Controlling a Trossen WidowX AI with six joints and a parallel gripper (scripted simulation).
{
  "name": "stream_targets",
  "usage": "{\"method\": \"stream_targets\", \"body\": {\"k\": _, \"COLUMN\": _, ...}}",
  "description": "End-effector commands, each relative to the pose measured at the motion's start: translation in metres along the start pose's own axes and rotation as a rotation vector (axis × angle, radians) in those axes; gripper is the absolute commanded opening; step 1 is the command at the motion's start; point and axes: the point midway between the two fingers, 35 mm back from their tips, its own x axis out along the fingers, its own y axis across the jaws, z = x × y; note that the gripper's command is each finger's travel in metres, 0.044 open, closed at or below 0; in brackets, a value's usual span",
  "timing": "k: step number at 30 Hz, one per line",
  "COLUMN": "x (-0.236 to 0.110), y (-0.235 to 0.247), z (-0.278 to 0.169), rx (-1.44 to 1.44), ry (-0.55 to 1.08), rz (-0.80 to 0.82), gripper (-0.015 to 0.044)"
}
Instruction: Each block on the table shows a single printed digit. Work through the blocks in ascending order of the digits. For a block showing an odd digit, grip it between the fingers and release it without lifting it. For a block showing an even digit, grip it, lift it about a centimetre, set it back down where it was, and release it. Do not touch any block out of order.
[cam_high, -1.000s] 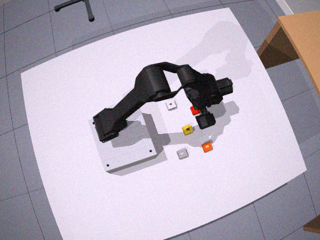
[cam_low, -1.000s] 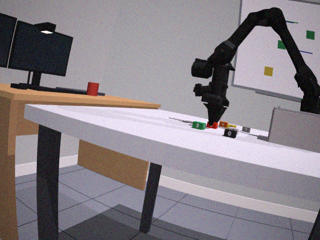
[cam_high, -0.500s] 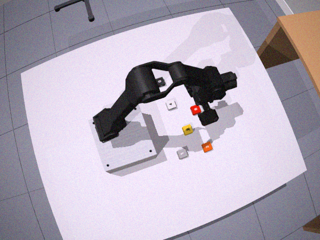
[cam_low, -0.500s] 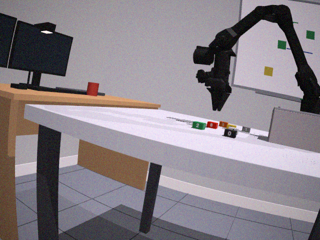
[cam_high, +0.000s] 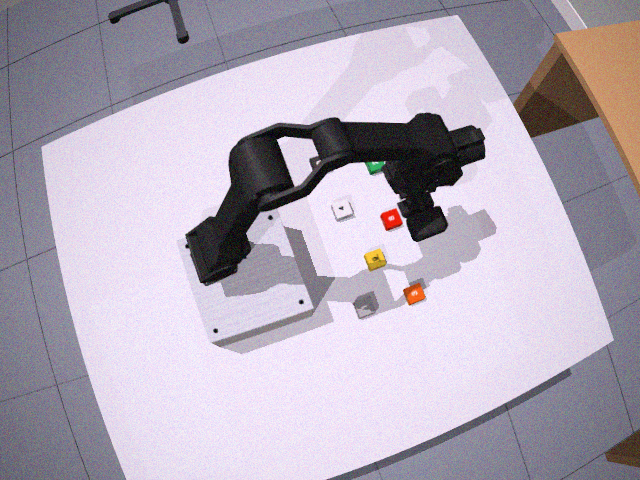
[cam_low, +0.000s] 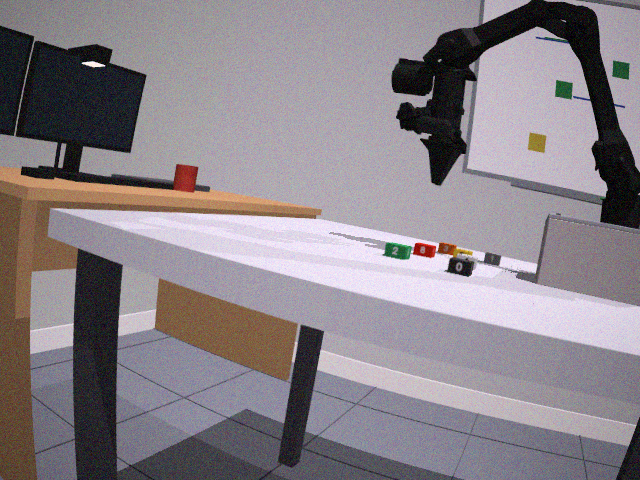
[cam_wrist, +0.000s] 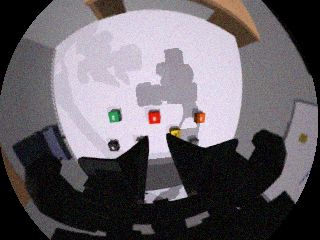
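Pincer (cam_low: 440, 173) hangs open and empty; only the exterior view shows its height above the table (cam_low: 217, 242).

- Small green cube block (cam_low: 397, 250), printed 2, flat on the white surface (cam_low: 217, 242).
- Small red cube block (cam_high: 391, 219), printed 8, just beside the green one.
- Small orange cube block (cam_high: 414, 293), digit unclear.
- Small yellow cube block (cam_high: 374, 258), digit unreadable.
- Small white cube block (cam_high: 342, 209), printed 4.
- Small grey cube block (cam_high: 366, 305), in shadow.
- Small black cube block (cam_low: 461, 265), printed 0.
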Motion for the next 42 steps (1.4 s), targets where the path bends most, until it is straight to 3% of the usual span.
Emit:
{"method": "stream_targets", "body": {"k": 1, "x": -0.001, "y": -0.002, "z": -0.001, "rx": 0.005, "ry": 0.001, "rz": -0.001, "gripper": 0.012}}
{"method": "stream_targets", "body": {"k": 7, "x": -0.001, "y": -0.068, "z": -0.048, "rx": 0.004, "ry": 0.005, "rz": -0.008, "gripper": 0.012}}
{"method": "stream_targets", "body": {"k": 11, "x": -0.001, "y": -0.074, "z": -0.055, "rx": 0.004, "ry": 0.006, "rz": -0.009, "gripper": 0.012}}
{"method": "stream_targets", "body": {"k": 13, "x": 0.013, "y": -0.075, "z": -0.053, "rx": 0.004, "ry": 0.006, "rz": -0.009, "gripper": 0.0172}}
{"method": "stream_targets", "body": {"k": 17, "x": 0.077, "y": -0.075, "z": -0.055, "rx": 0.004, "ry": 0.006, "rz": -0.009, "gripper": 0.0278}}
{"method": "stream_targets", "body": {"k": 22, "x": 0.081, "y": -0.075, "z": -0.056, "rx": 0.004, "ry": 0.006, "rz": -0.009, "gripper": 0.04}}
{"method": "stream_targets", "body": {"k": 42, "x": 0.11, "y": -0.075, "z": -0.056, "rx": 0.004, "ry": 0.007, "rz": -0.009, "gripper": 0.04}}
